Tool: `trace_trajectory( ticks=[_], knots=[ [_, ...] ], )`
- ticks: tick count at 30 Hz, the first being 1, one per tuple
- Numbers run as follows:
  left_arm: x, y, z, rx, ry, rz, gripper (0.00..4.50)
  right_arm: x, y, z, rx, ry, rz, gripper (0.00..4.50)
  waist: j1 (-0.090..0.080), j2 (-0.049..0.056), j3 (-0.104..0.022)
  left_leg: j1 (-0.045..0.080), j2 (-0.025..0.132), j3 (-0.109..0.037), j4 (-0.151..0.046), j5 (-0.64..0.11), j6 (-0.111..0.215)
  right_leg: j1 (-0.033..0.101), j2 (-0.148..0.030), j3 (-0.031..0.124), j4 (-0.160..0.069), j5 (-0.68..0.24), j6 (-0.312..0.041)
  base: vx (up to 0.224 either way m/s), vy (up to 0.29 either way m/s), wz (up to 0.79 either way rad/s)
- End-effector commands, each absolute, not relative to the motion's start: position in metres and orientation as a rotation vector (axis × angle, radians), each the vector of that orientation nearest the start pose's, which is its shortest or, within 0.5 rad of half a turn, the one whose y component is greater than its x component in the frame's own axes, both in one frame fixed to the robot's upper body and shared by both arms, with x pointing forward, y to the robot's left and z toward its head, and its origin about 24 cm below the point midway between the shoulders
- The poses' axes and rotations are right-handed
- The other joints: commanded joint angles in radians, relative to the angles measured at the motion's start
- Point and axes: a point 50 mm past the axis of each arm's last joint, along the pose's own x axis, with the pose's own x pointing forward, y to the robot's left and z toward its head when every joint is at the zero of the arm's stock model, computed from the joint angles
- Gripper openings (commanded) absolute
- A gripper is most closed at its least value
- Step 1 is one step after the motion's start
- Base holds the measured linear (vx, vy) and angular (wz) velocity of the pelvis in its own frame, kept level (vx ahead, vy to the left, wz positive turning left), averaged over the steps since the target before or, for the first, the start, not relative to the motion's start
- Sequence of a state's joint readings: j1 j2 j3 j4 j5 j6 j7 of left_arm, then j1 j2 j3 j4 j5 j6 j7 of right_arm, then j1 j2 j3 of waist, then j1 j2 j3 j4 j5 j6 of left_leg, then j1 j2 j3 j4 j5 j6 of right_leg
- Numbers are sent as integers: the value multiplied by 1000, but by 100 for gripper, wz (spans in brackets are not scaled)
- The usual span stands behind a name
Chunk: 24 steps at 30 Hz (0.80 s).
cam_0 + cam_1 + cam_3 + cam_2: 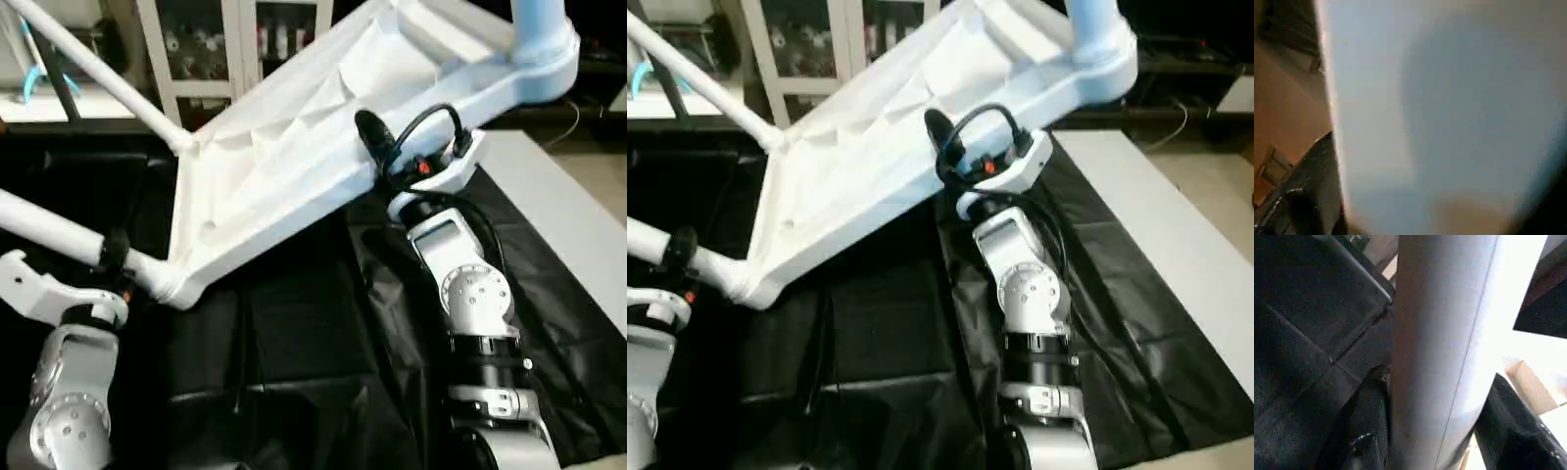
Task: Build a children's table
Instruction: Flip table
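Note:
The children's table top (pixel 284 166) is tilted up above the black cloth, its ribbed underside facing me. One white leg (pixel 83 61) runs from the far-left corner socket up and to the left. A second leg (pixel 44 227) sticks out to the left of the near corner socket (pixel 168 284), and my left gripper (pixel 114 251) is shut on it beside that socket. In the left wrist view this leg (pixel 1440 352) runs close along the camera. A third leg (pixel 539 24) rises at the top right. My right gripper (pixel 376 145) stands open at the top's right edge, with one black finger (pixel 369 129) over the rim.
A black cloth (pixel 294 372) covers the work surface. A white flat board (pixel 578 225) lies along the right side. A white glass-door cabinet (pixel 201 54) stands behind the table top. My silver forearms (pixel 470 304) reach in from the near edge.

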<state>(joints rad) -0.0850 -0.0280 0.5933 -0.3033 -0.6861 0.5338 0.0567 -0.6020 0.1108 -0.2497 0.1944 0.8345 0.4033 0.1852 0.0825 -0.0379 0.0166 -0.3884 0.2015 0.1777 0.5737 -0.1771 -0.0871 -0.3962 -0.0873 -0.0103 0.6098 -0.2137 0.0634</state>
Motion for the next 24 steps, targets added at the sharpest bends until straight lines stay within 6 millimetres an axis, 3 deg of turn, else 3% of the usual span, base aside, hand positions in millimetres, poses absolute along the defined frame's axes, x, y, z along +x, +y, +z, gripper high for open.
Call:
trace_trajectory(
  ticks=[1, 4, 14, 21, 24],
  knots=[
    [226, 246, 44, -778, 164, 363, 200, 344, -98, 151, 981, -77, 489, 450, -4, -11, -38, 13, 11, 0, -69, -179, -54, 19, -13, 12, -73, -94, 1, 0, 0, 0],
    [225, 246, 44, -769, 145, 374, 200, 346, -99, 153, 1026, -61, 469, 450, 0, -13, -40, 14, 8, 5, -61, -121, -27, 25, -10, 13, -64, 11, -20, 0, 0, 0],
    [227, 247, 47, -732, 100, 405, 200, 348, -105, 152, 1080, -42, 425, 368, -3, -13, -39, 17, 10, 7, -61, -144, -28, 26, -12, 14, -67, -54, -17, 0, 0, 0],
    [227, 248, 49, -698, 77, 412, 200, 348, -106, 152, 1083, -32, 416, 308, -6, -16, -42, 18, 9, 9, -56, -110, -16, 29, -10, 14, -60, 5, -33, 0, 0, 0],
    [226, 249, 49, -684, 72, 416, 200, 349, -106, 152, 1080, -28, 409, 284, -6, -14, -41, 19, 10, 9, -55, -117, -17, 27, -11, 14, -62, -17, -34, 0, 0, 0]
  ],
)
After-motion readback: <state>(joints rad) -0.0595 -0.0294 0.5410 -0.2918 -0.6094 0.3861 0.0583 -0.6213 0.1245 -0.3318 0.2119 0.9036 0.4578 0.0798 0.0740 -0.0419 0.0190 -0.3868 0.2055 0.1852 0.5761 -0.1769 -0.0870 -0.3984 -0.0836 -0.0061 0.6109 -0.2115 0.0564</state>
